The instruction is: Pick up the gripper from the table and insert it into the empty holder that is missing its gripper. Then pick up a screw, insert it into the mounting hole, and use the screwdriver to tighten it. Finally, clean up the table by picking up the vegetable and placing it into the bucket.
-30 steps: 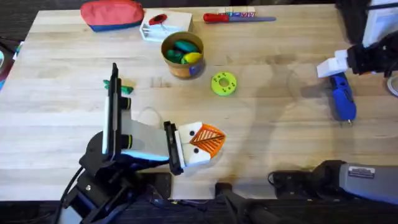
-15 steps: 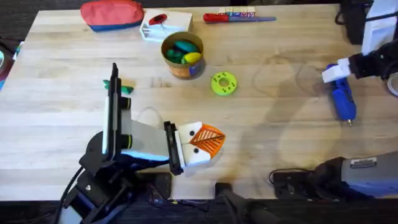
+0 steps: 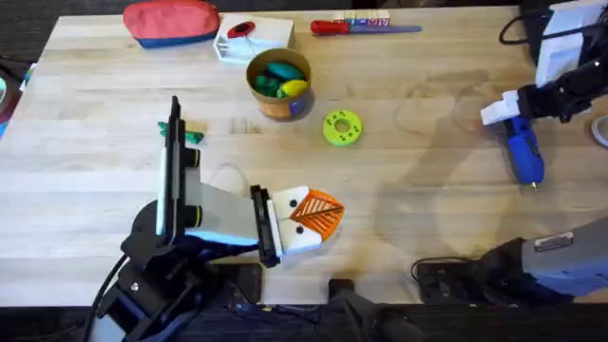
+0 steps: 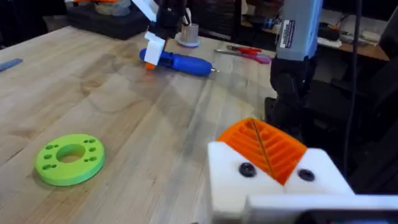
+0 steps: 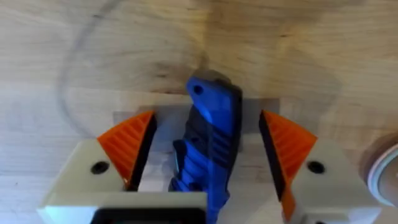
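Since half a second before, the right gripper (image 3: 501, 107) had shifted slightly toward the left and now sat over the rear end of the screwdriver (image 3: 522, 152), which lay unmoved near the tabletop's (image 3: 427, 228) right edge. Its orange-padded fingers (image 5: 130, 146) stood spread, straddling the blue body without touching it. The left gripper (image 3: 309, 223) hung low near the front edge, unchanged; whether it was open or closed could not be told. The bucket (image 3: 278, 83) held toys at the back.
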Controlling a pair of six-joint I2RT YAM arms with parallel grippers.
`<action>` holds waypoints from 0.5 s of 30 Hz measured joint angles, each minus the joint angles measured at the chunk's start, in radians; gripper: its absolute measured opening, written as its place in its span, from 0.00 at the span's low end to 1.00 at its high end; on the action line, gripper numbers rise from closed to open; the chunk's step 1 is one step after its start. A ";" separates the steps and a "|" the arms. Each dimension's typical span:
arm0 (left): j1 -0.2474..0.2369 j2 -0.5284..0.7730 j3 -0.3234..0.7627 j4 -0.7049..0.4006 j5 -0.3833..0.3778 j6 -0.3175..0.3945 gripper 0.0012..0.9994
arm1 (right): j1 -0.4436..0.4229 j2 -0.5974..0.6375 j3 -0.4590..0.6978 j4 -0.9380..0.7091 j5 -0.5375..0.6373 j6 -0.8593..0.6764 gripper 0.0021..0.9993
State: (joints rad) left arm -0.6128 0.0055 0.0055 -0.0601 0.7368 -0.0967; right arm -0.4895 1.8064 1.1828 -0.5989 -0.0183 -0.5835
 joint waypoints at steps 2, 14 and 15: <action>0.000 0.000 0.000 0.000 0.000 0.000 0.02 | -0.001 0.004 0.001 -0.004 -0.004 0.003 0.99; 0.000 0.000 0.000 0.000 0.000 0.000 0.02 | -0.007 0.020 0.017 -0.064 -0.012 0.011 0.92; 0.000 0.000 0.000 0.000 0.000 0.000 0.02 | -0.007 0.020 0.018 -0.065 -0.012 0.011 0.92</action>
State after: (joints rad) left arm -0.6128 0.0055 0.0055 -0.0601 0.7368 -0.0967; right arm -0.4965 1.8263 1.2003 -0.6640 -0.0303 -0.5724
